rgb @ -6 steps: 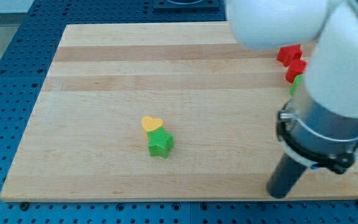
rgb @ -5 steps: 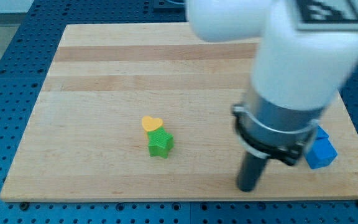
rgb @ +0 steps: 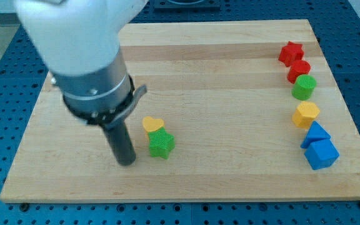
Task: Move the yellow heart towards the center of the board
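The yellow heart [rgb: 152, 124] lies on the wooden board [rgb: 217, 106], left of the middle and toward the view's bottom. A green star [rgb: 161, 145] touches its lower right side. My tip [rgb: 127, 162] rests on the board just left of the green star and below-left of the yellow heart, a short gap away from both. The arm's white and grey body rises above the rod and hides the board's upper left part.
Along the view's right edge stands a column of blocks: a red star [rgb: 290, 52], a red block [rgb: 299, 70], a green round block [rgb: 304, 87], a yellow hexagon-like block [rgb: 306, 114], a blue triangle [rgb: 316, 132] and a blue cube [rgb: 322, 154].
My tip has swept from the board's lower right across to the left, ending just left of the green star. The heart and star have not moved. The right column is uncovered.
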Robot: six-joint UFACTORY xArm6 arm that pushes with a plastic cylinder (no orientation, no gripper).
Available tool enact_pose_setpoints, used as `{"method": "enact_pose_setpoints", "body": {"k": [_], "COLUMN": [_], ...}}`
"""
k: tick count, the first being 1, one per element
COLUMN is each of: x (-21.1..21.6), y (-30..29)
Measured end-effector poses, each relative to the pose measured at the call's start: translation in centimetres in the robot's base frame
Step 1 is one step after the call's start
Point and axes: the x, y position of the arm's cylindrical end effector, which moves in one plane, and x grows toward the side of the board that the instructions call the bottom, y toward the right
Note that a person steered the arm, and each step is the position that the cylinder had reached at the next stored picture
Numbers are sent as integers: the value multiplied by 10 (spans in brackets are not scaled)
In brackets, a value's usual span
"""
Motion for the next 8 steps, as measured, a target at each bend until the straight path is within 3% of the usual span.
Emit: {"method": "enact_pose_setpoints", "body": {"k": [3, 4, 5, 6, 7, 8], "x": [-136, -132, -107, -55, -4, -50], "y": [67, 47, -12, -31, 7, 15]}}
